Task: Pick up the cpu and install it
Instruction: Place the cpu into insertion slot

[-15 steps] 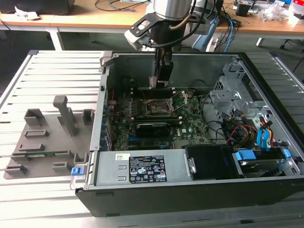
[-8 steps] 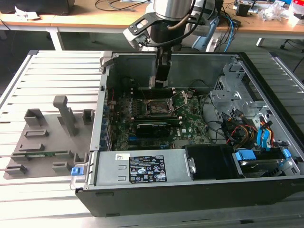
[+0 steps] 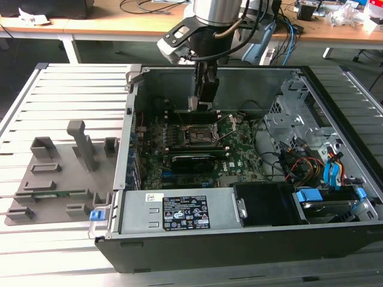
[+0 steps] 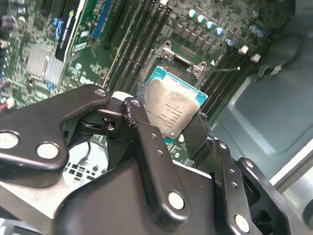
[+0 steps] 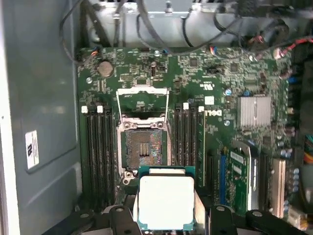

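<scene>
one cpu [image 5: 166, 201], one gripper [image 3: 201, 105], one open socket [image 5: 145, 147], one computer case [image 3: 239, 251]

Wrist segment of arm [image 3: 218, 9]: round, silver-grey metal; black cables [image 3: 239, 27] loop beside it. The gripper [image 4: 171, 110]: glossy black linkage bars [image 4: 151, 156] joined by pale round pins [image 4: 47, 150], possibly screws, in the second wrist view. Grey-black housing [image 3: 173, 40] at wrist.

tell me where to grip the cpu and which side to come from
By two opposite thin edges of the cpu, coming in from the sides with the flat faces left bare. It is a thin flat square, so only its rim gives parallel faces to pinch. The hand holds it this way now, near the open socket.
</scene>
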{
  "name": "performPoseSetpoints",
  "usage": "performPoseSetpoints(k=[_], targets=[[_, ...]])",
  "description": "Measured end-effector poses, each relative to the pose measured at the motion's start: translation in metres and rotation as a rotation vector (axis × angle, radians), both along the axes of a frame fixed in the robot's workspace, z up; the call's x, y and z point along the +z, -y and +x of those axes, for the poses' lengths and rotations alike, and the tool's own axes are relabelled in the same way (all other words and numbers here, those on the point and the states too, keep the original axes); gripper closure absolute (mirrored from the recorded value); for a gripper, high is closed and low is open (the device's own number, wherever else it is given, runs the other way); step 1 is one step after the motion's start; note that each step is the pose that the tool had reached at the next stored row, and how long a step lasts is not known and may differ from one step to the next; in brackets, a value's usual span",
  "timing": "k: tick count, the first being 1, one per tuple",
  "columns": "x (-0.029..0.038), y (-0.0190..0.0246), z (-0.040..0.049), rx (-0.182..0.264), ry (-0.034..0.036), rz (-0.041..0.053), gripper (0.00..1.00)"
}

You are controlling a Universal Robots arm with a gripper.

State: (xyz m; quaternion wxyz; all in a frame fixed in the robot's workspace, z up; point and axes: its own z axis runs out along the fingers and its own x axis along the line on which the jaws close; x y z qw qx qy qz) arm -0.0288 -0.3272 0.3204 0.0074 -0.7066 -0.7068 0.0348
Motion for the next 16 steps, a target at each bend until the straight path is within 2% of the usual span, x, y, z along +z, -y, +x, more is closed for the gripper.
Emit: performPoseSetpoints(k=[3, 8, 16], targets=[[-0.0002, 0.0, 0.0, 0.111, 0.0, 0.0001, 0.46], [-0.0015, 0.0, 0.0, 0.112, 0.0, 0.0, 0.46], [-0.0116, 0.0, 0.0005, 0.112, -0.0004, 0.0, 0.46]])
